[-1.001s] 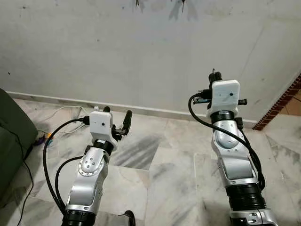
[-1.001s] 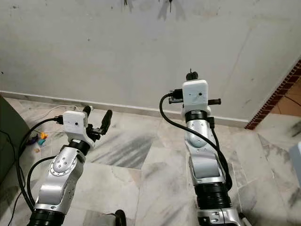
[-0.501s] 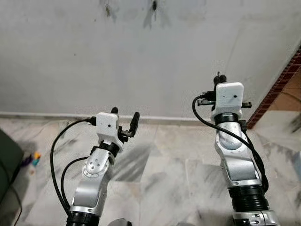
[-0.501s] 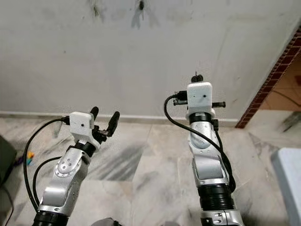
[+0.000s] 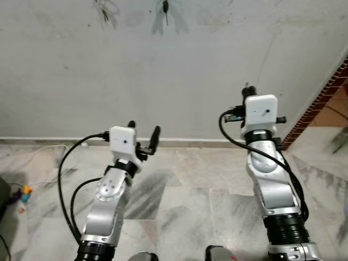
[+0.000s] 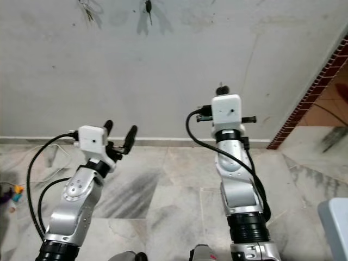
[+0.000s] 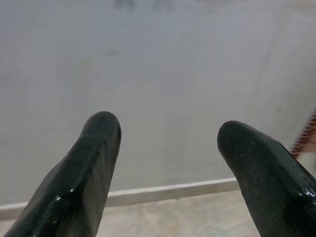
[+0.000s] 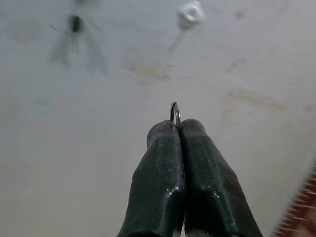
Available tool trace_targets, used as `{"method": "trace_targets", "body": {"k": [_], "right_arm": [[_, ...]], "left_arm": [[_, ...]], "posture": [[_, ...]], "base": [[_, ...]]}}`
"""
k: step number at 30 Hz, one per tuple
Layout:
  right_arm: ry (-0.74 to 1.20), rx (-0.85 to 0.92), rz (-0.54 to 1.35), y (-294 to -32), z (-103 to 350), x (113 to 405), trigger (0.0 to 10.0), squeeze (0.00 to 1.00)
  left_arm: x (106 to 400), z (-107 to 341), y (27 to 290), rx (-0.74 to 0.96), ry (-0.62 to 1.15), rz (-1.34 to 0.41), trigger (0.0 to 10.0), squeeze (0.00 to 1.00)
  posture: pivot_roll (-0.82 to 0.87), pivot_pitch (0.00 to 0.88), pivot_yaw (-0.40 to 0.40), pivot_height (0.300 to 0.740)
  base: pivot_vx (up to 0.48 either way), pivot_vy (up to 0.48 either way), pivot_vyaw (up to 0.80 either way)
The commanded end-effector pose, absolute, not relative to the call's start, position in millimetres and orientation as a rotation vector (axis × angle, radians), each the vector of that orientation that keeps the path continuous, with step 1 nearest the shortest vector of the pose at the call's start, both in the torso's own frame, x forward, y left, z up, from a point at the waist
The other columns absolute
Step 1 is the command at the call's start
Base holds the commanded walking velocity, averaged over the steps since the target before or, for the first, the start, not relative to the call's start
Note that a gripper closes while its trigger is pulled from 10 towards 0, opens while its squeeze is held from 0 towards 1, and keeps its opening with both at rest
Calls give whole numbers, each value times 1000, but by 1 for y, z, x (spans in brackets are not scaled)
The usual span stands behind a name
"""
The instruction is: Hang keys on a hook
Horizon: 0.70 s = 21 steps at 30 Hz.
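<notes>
My right gripper [image 8: 177,129] is shut on a thin metal key ring [image 8: 175,111] that sticks out just past its fingertips; the keys themselves are hidden. It is raised toward the grey wall [image 5: 179,65], with a small white hook [image 8: 190,14] above it on the wall. A dark item [image 5: 165,6] hangs high on the wall, with another faint hanging thing [image 5: 103,8] to its left. In the eye views my right gripper [image 5: 247,89] points up at the wall. My left gripper [image 5: 143,130] is held lower, open with nothing between its fingers [image 7: 101,148].
A baseboard [image 5: 185,142] runs along the foot of the wall above the marble floor [image 5: 185,201]. A brick edge [image 5: 326,92] borders the wall at the right. A white cable [image 5: 43,155] and small coloured items [image 5: 24,193] lie on the floor at the left.
The camera has turned and tilted upward, so the wall's hanging items show lower in the picture and the dark sofa at left has left the view. Both arms keep their pose.
</notes>
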State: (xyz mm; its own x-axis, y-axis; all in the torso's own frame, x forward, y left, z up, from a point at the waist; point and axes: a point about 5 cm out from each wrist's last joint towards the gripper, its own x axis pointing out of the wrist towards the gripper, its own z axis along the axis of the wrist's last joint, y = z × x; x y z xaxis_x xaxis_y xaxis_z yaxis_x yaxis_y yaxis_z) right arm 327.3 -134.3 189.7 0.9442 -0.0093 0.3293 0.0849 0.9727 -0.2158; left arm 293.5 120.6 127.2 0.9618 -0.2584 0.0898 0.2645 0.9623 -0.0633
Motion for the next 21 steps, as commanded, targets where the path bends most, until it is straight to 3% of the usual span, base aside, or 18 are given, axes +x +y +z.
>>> {"method": "trace_targets", "body": {"k": [1, 8, 21], "right_arm": [[-374, -225, -24, -128, 197, 324, 10000, 0], [-365, -232, -15, -129, 197, 326, 10000, 0], [-361, -233, -9, -128, 196, 326, 10000, 0]], "left_arm": [[292, 125, 126, -78, -71, -243, 10000, 0], [292, 124, 127, -81, -66, -228, 10000, 0], [293, 125, 125, -89, -69, -242, 10000, 0]], "posture": [[-32, 168, 45, 740], [-30, 166, 36, 740], [-33, 162, 42, 740]], "base": [[0, 0, 0], [0, 0, 0], [0, -470, 0]]}}
